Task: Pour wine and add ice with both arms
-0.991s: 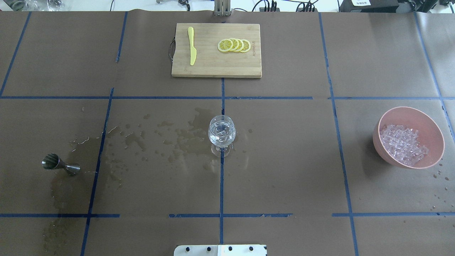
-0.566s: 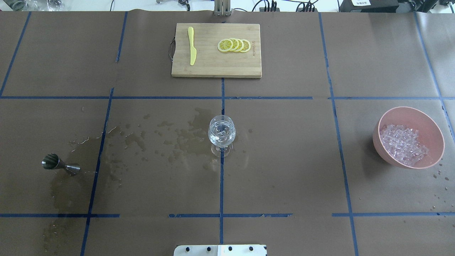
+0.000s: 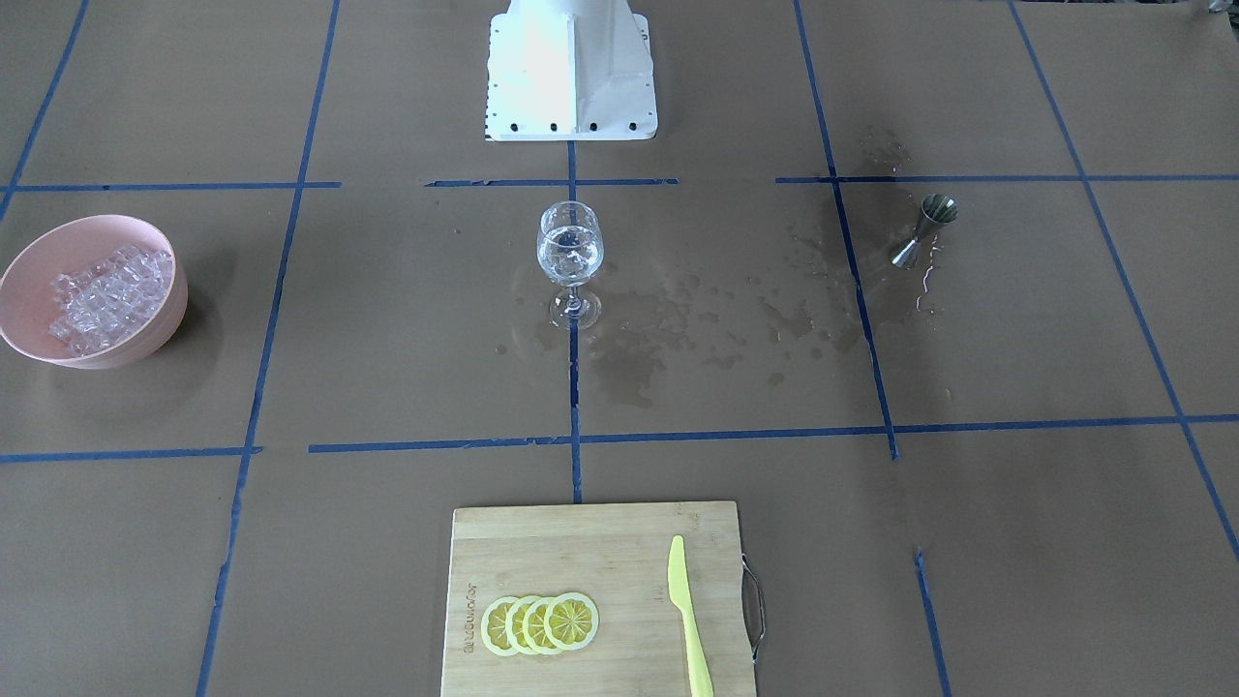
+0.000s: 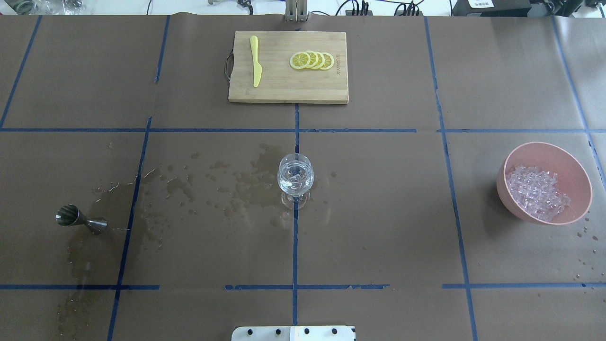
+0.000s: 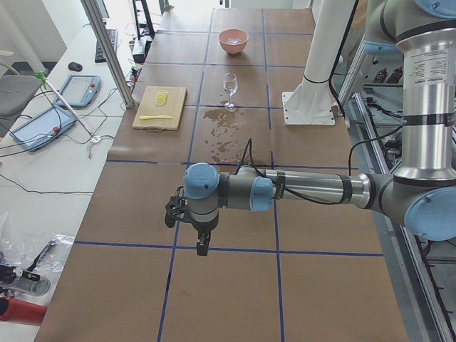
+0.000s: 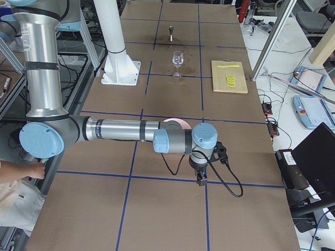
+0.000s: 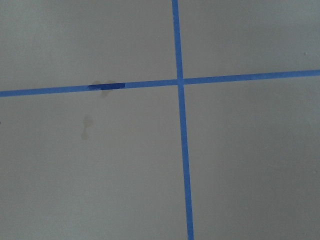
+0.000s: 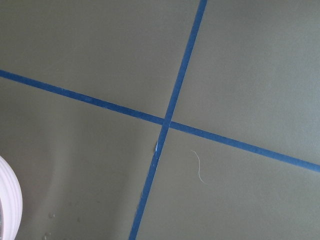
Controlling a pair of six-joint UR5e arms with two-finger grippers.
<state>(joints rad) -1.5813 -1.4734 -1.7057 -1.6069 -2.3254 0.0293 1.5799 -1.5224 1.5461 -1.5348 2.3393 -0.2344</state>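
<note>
We see the wine glass (image 4: 295, 176) upright at mid-counter (image 4: 378, 222), with the clear wine (image 3: 569, 257) and a few cubes inside. The ice (image 4: 537, 193) is heaped in the pink bowl (image 4: 575, 166), far right. We cannot tell whether the left fingers (image 5: 201, 248) or the right fingers (image 6: 201, 179), over opposite sides of the counter, are wide or narrow.

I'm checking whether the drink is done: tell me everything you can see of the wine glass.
The wine glass is clear, with a round bowl, short stem and round foot. It stands upright near the middle of the brown-papered table, its foot on a blue tape line, beside wet patches. The bowl holds clear ice cubes; any liquid is hard to tell. Nothing grips or touches it.
</note>
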